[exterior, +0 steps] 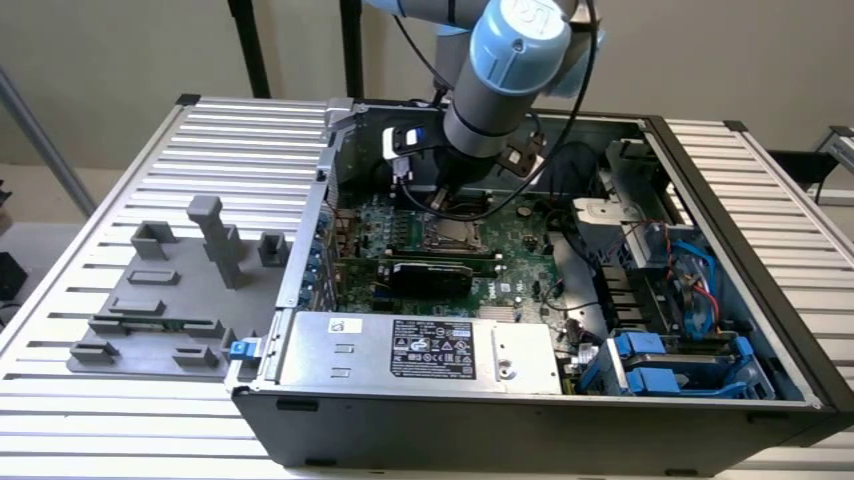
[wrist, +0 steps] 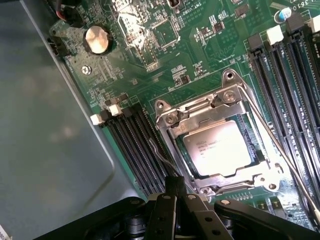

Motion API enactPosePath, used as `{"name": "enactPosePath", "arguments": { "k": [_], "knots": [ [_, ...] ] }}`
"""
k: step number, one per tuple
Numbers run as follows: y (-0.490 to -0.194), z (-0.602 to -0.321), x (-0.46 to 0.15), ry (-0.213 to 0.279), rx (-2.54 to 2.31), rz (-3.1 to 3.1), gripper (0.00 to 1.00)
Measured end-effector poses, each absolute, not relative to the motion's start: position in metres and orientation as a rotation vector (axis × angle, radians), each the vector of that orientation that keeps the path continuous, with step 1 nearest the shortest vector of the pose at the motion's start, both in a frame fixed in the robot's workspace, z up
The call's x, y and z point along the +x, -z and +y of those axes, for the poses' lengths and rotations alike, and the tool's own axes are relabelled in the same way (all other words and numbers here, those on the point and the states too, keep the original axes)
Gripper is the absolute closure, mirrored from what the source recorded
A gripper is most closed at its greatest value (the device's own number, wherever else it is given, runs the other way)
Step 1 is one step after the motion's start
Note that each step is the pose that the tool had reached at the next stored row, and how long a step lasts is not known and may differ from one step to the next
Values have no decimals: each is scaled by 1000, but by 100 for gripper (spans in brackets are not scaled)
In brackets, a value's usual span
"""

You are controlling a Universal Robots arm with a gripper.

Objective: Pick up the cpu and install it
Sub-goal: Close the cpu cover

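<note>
Housing the green motherboard (wrist: 200,45), the open computer case (exterior: 747,250) sits on a slatted table (exterior: 160,200). The gripper (wrist: 172,192) hovers with fingers together, holding nothing. The cpu (wrist: 220,147) lies seated in its socket (wrist: 172,120).

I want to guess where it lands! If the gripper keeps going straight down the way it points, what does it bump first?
Probably the motherboard, at the socket edge beside the cpu, which already sits in it. The shut gripper points there; depth is hard to judge.
</note>
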State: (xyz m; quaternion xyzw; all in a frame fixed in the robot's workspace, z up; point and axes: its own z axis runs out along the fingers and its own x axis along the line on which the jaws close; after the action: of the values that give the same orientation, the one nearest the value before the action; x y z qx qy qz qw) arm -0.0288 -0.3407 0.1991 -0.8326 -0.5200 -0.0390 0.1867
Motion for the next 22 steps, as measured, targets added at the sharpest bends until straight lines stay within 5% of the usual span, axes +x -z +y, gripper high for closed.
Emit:
{"name": "enactPosePath", "arguments": {
  "k": [22],
  "knots": [
    [-198, -341, -10, 81, -2347, -1439, 89]
  ]
}}
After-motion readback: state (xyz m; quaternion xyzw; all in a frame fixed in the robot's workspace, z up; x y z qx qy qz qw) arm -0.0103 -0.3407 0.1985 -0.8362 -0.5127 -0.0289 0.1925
